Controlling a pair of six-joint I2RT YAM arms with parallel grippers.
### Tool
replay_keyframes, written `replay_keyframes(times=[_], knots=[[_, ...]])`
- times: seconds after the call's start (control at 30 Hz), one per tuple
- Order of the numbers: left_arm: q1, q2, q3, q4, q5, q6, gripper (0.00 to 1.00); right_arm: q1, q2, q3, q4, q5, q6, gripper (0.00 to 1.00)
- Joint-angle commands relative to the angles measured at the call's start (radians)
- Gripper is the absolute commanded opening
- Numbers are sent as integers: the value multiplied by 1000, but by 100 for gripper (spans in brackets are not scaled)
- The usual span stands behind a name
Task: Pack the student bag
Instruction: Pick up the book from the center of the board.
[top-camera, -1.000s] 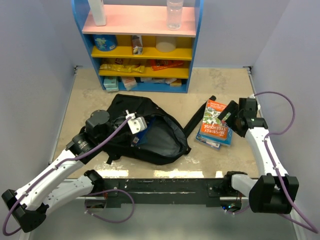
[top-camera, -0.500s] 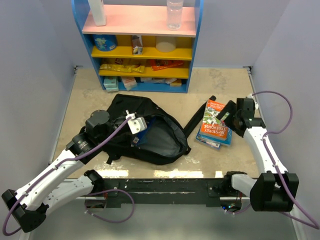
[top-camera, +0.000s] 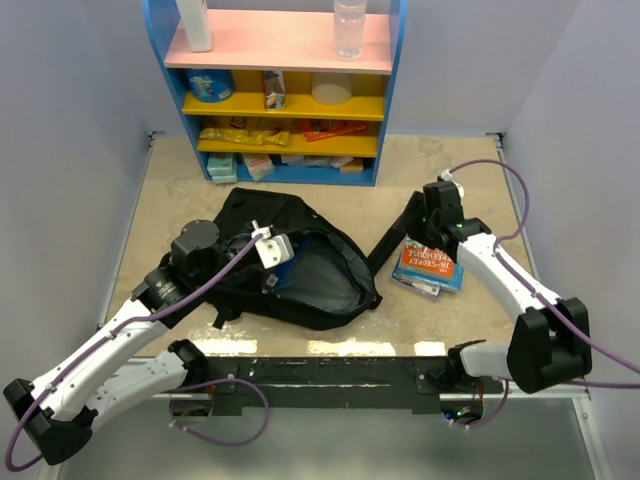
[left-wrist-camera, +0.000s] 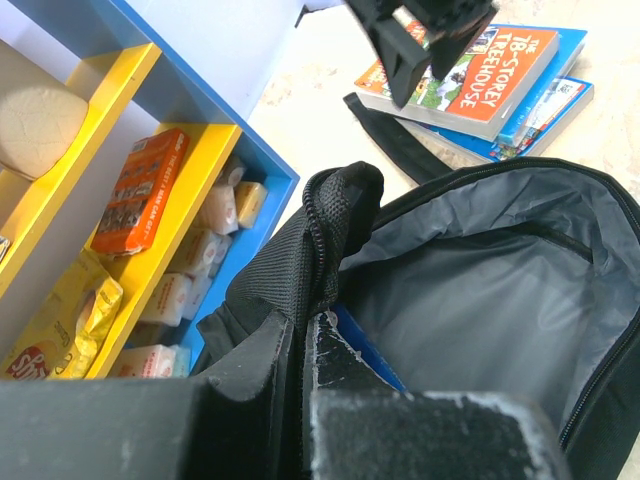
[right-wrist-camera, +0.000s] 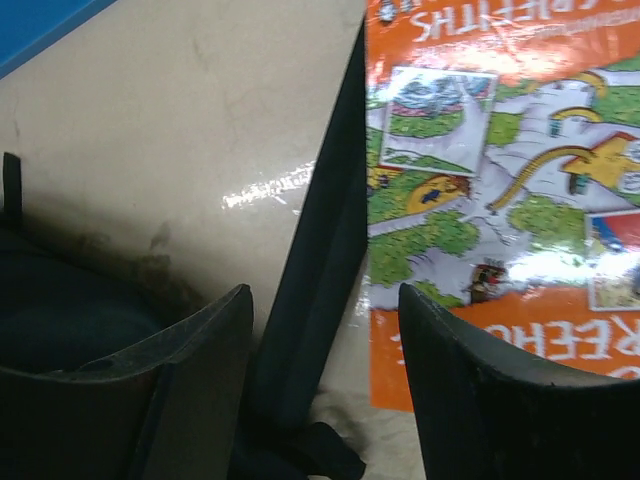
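L hand (left-wrist-camera: 302, 365) is clamping shut on the bag (top-camera: 320, 285), pinching the zip rim at the mouth and holding it up so the opening is gaping toward the right of the top view. R hand (right-wrist-camera: 325, 330) is hanging w/ fingers (right-wrist-camera: 470, 400) parted, gripping nothing. It is straddling the strap (right-wrist-camera: 318, 260) and the left edge of the books (right-wrist-camera: 480, 200), and isn't clearly touching either.

Handling, as a judgement: the bag is looking soft & floppy, black fabric w/ no frame, so it is sagging wherever nothing is holding it. It's prob. light while nearly empty, but big and awkward. The fabric isn't looking slippery or fragile, though a thin fold could be working out of a pinch. Best hold is looking like the stiffer zip rim, where L hand is sitting now, or the strap near its root. Grabbing mid-panel would only be bunching cloth.

Position: in the top view the bag is lying at centre of the surface (top-camera: 170, 200), below the shelf (top-camera: 290, 104), w/ its mouth right at L hand, centre-left. From R hand the bag's body is lying to the left, near but apart. The strap and the left edge of the books are under that hand, the strap running toward upper right. Books are lying just right of the bag, centre-right. Something blue is showing inside the bag at lower centre of the L wrist view; can't tell what.
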Motion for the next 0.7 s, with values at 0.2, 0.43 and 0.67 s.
replay_keyframes(times=[0.2, 0.43, 0.67], knots=[[2, -30, 34, 140, 36, 5, 0, 53, 179, 73, 123, 28, 73, 32], [5, -37, 28, 138, 36, 5, 0, 98, 233, 114, 93, 78, 79, 31], [5, -53, 12, 148, 36, 5, 0, 81, 222, 114, 39, 119, 68, 30]])
